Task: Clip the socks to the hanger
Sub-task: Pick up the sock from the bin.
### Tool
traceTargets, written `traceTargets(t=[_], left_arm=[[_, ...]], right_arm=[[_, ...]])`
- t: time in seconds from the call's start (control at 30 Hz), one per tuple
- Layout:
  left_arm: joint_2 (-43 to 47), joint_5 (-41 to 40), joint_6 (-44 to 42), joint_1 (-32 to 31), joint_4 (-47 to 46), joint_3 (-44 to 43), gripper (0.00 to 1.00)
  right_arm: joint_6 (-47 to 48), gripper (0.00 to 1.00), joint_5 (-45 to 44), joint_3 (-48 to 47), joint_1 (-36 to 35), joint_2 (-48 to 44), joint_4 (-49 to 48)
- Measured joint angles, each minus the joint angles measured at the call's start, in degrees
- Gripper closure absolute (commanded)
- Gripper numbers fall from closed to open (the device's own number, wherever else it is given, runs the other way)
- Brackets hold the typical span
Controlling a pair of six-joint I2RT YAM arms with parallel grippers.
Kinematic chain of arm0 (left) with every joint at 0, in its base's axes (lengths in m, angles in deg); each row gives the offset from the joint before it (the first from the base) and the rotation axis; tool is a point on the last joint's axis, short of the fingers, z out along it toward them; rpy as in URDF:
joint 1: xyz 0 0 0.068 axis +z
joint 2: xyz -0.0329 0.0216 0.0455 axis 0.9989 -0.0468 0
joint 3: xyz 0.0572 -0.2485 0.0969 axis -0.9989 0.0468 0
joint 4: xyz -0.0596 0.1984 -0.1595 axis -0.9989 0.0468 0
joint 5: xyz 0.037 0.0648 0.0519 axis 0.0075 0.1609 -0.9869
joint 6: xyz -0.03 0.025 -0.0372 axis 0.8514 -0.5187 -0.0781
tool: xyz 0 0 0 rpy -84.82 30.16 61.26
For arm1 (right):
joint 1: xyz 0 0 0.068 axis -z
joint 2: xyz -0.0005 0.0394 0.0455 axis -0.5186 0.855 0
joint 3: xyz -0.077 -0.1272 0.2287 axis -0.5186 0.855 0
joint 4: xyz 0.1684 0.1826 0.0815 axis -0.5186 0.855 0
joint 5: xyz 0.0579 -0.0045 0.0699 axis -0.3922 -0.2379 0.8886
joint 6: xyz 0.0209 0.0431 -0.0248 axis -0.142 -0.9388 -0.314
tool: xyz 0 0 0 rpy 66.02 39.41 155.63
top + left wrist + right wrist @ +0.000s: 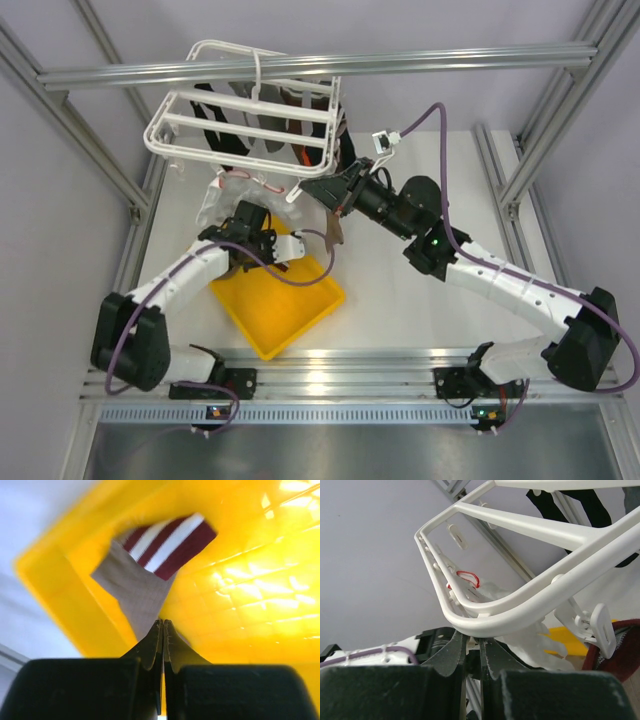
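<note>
We see the left gripper (162, 626) low in the centre of its wrist view. Its jaws are pressed together above the grey end of a striped sock (160, 545), whose maroon and white bands sit in the upper middle of the frame. The yellow tray (260, 590) fills the right side of that view behind the sock. We cannot tell whether the banded part touches the tray floor.

In the right wrist view, the right gripper (473, 642) sits at bottom centre. Its jaws pinch the rounded corner of the hanger (535, 599), whose white rim runs off to the upper right. A white clip (600, 630) dangles from the frame near the right edge, just beside a dark red sock (622, 652) in the lower right corner. Black socks (590, 505) show behind the bars at the top right.

From overhead, the hanger sits tilted in the upper left centre, under a metal rail (450, 57). The tray lies at lower centre on the table (420, 300).
</note>
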Motion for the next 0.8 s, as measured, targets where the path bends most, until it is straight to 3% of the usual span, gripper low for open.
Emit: traceTargets(t=[0.17, 0.37, 0.43, 0.47, 0.53, 0.6, 0.8], left_arm=[[11.0, 3.1, 0.8, -6.4, 4.2, -0.8, 1.0], [11.5, 4.1, 2.8, -9.2, 7.8, -2.3, 1.0], [10.8, 3.1, 3.9, -9.2, 7.8, -2.0, 0.87], [10.3, 2.2, 4.3, -9.2, 7.6, -1.7, 0.7], [8.9, 0.5, 5.0, -9.0, 6.8, -0.9, 0.6], [5.9, -1.3, 5.6, -7.9, 6.2, -0.5, 0.52], [-4.9, -4.8, 5.2, 0.6, 2.3, -0.5, 0.46]], right_arm=[[-0.1, 1.0, 0.0, 0.0, 0.0, 0.1, 0.0], [0.0, 1.0, 0.0, 0.0, 0.0, 0.1, 0.0], [0.0, 1.0, 0.0, 0.0, 0.0, 0.1, 0.0], [0.0, 1.0, 0.0, 0.0, 0.0, 0.1, 0.0], [0.0, 1.0, 0.0, 0.0, 0.0, 0.1, 0.0], [0.0, 1.0, 0.0, 0.0, 0.0, 0.1, 0.0], [0.0, 1.0, 0.1, 0.0, 0.2, 0.1, 0.0]])
